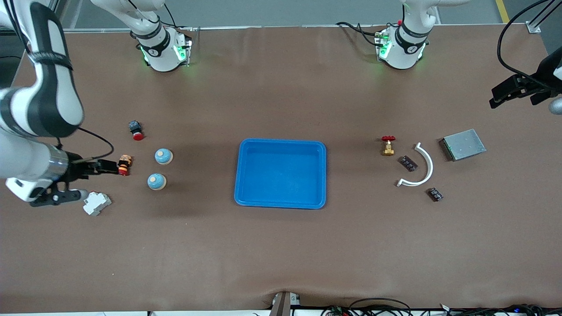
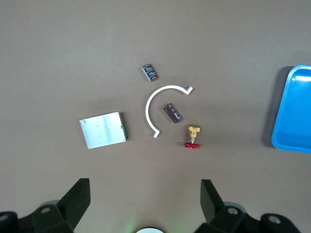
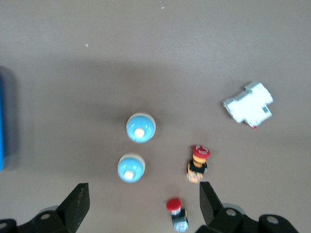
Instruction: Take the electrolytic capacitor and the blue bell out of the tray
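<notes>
Two blue bells (image 1: 163,156) (image 1: 156,181), two capacitors (image 1: 408,163) (image 1: 435,194), one tray (image 1: 281,203).

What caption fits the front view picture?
Empty blue tray mid-table; two blue bells and capacitors lie outside it, both grippers open.

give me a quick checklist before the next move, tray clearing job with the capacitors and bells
1. Tray holds nothing: ok, its floor is bare.
2. Blue bells out of the tray: ok, both stand on the table toward the right arm's end.
3. Capacitors out of the tray: ok, both lie by the white curved piece toward the left arm's end.
4. Left gripper empty: ok, open above the grey plate.
5. Right gripper empty: ok, open above the red button switches.
6. Anything left to remove: ok, nothing remains.
</notes>
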Controlling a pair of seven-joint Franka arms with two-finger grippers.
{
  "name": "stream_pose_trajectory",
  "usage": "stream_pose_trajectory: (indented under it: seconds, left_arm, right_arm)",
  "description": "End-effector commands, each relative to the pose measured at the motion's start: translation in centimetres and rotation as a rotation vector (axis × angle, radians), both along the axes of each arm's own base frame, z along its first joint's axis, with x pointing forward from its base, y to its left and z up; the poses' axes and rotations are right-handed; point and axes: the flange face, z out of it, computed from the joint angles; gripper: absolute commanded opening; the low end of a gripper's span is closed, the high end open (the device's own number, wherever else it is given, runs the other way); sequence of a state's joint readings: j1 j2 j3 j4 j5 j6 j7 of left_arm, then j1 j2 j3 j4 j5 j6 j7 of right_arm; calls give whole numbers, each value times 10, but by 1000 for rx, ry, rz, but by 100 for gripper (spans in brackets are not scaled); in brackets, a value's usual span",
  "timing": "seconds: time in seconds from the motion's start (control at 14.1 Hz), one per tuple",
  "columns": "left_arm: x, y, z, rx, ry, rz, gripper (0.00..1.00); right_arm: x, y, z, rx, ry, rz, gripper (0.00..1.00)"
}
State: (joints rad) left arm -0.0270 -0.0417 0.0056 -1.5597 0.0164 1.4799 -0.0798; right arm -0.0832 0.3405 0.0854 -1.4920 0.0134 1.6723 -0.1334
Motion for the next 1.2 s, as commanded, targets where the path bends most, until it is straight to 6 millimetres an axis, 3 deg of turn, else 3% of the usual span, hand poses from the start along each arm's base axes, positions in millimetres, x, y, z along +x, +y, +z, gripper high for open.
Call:
stream_pose_trajectory:
  seconds: [0.0,0.14,0.78,1.13]
  left_arm:
    - [-7,3,13,20,-26,-11,100]
    - [-1,1,22,19,-47,-5,100]
    - [-1,1,15,12,-24,-19,100]
    - [2,0,14,12,-21,-14,100]
  right_arm:
    - [-22,2,70,-6,-36,-25,100]
    - [-38,-6,103,-15,-60,-52,100]
    - [-85,-10,184,-23,-135,-154,100]
    - [-97,-14,200,-22,-155,-167,100]
